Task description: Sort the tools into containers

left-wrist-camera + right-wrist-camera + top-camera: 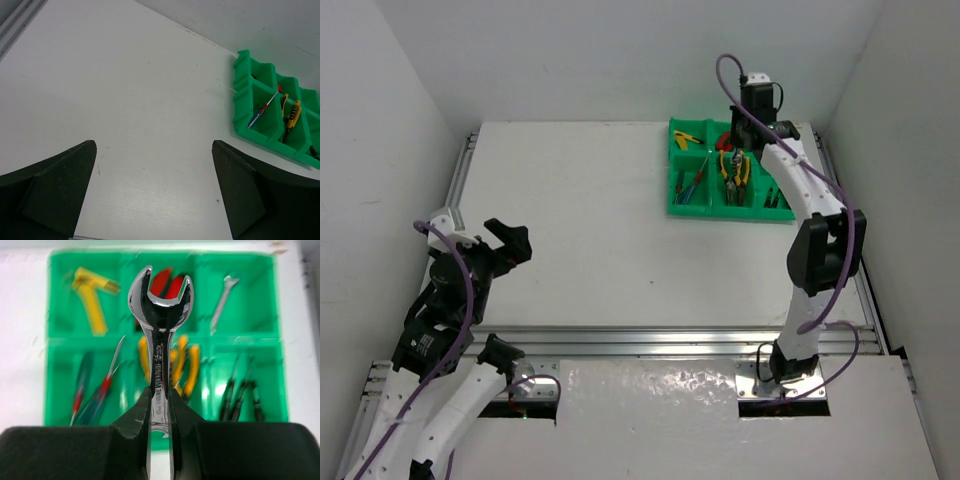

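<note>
One silver wrench (159,310) clamped in the right fingers (135,425) over the green tray (720,213) at one o'clock; left fingers (55,185) wide.

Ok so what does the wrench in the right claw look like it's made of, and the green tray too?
The wrench in the right claw looks like polished steel, probably chrome-plated: mirror-bright highlights and stamped lettering on the shank. The green tray looks like moulded plastic with a slight sheen: uniform saturated colour, thin one-piece dividers.
</note>
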`<state>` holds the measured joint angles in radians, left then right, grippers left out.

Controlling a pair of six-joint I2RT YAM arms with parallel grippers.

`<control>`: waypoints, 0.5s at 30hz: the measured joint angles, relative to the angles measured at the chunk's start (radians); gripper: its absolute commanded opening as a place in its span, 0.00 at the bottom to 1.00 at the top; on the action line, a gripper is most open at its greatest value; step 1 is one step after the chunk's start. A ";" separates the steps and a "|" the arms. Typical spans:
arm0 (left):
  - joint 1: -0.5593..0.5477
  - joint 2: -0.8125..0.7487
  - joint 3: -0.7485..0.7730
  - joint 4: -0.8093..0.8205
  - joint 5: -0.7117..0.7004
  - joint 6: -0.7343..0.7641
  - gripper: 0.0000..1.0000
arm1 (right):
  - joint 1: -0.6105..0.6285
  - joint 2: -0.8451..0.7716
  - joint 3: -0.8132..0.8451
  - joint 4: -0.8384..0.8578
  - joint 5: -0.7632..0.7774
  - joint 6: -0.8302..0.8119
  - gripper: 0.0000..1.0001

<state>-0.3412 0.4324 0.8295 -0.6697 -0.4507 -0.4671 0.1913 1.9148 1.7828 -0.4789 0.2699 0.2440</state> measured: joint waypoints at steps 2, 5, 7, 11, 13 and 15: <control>-0.003 0.000 0.000 0.000 0.000 0.000 0.98 | -0.037 0.053 0.055 0.041 0.013 0.003 0.00; -0.006 0.002 0.000 0.000 0.002 0.000 0.98 | -0.075 0.175 0.201 0.065 0.034 0.012 0.00; -0.007 0.004 0.000 0.000 0.003 0.000 0.98 | -0.089 0.251 0.285 0.098 0.056 0.014 0.00; -0.007 0.008 -0.002 0.000 0.005 0.001 0.98 | -0.107 0.342 0.346 0.190 0.113 -0.010 0.00; -0.007 0.010 -0.003 0.001 0.006 0.001 0.98 | -0.117 0.372 0.356 0.227 0.135 -0.021 0.00; -0.007 0.016 -0.005 0.002 0.008 0.003 0.99 | -0.128 0.395 0.356 0.264 0.146 -0.025 0.00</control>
<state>-0.3485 0.4480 0.8249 -0.6678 -0.4431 -0.4641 0.0635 2.3100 2.1391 -0.2153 0.4164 0.2192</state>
